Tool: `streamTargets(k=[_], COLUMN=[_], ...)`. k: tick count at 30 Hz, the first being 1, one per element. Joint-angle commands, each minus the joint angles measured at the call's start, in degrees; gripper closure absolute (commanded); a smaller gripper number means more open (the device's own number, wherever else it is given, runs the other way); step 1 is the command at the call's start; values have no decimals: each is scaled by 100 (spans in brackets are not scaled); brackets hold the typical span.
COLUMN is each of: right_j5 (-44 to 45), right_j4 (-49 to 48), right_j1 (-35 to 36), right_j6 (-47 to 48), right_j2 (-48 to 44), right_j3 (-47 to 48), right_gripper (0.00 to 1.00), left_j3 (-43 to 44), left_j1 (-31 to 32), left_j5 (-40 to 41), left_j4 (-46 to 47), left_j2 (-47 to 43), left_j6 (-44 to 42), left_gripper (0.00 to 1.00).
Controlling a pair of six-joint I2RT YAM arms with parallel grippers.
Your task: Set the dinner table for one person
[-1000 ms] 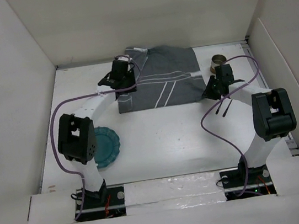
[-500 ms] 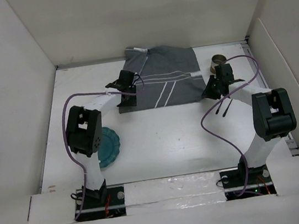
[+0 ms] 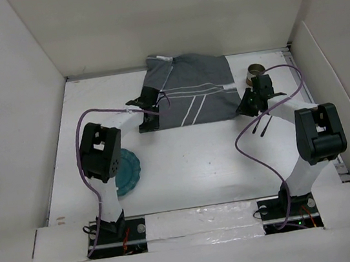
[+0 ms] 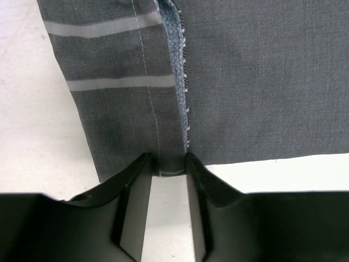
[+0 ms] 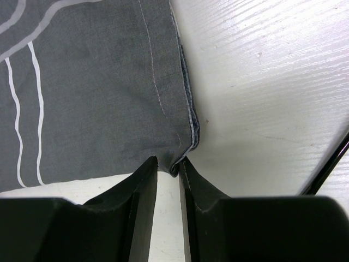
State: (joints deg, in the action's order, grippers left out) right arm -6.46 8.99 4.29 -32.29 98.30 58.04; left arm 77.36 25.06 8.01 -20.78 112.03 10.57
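A dark grey placemat (image 3: 189, 93) with thin white stripes lies at the back of the white dinner table (image 3: 199, 160). My left gripper (image 3: 147, 118) is shut on the mat's near edge close to its left corner. In the left wrist view the cloth (image 4: 229, 82) fills the narrow gap between the fingertips (image 4: 143, 166) of that gripper (image 4: 168, 164). My right gripper (image 3: 245, 109) is shut on the mat's near right corner. In the right wrist view that gripper (image 5: 168, 164) pinches the bunched corner of the cloth (image 5: 98, 93).
A teal plate (image 3: 127, 170) lies at the near left, partly under my left arm. A brown cup (image 3: 256, 70) stands at the back right, next to the mat. Two thin dark sticks (image 3: 260, 124) lie under my right forearm. White walls enclose the table.
My left gripper has come down and toward the near side onto the mat's left part. The right arm has not moved.
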Motion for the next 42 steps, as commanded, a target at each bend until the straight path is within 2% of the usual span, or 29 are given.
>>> streamTargets(k=[1,4,5,8,12,16,17,19,25,27,31,37,42], right_j5=[-31,-22,4,30,171,338,390,426,846,1006,1270,1305,928], right_j4=[-91,-82,-82,-65,49,322,496,576,1174,1350,1789,1914,1431], right_j1=[89,89,89,89,141,195,195,255,423,485,590,476,204], right_j6=[48,48,48,39,56,109,135,179,399,460,601,812,813], right_j2=[66,84,84,14,-284,-846,-1239,-1391,-2709,-3026,-3641,-3415,-2302], right_j3=[146,129,129,128,225,453,576,752,1717,2052,2799,3670,3863], right_gripper=[71,80,86,100,100,100,100,100,100,100,100,100,100], left_j3=[-55,-63,-72,-20,77,95,182,226,876,1017,1569,1923,1730], left_j1=[25,25,25,25,-167,-799,-1001,-1099,-2074,-2390,-2594,-2594,-2594], left_j5=[147,218,245,271,17,-632,-765,-966,-1626,-1636,-1496,-1460,-1688], left_j4=[38,47,56,91,214,433,486,504,776,855,769,776,1346], left_j2=[12,-58,-119,-374,-936,-1850,-2138,-2394,-3457,-3800,-4109,-4049,-3471], left_j6=[-11,33,42,129,393,832,1103,1184,2097,2483,2871,3346,3777], left_gripper=[73,98,100,100,100,100,100,100,100,100,100,100,100])
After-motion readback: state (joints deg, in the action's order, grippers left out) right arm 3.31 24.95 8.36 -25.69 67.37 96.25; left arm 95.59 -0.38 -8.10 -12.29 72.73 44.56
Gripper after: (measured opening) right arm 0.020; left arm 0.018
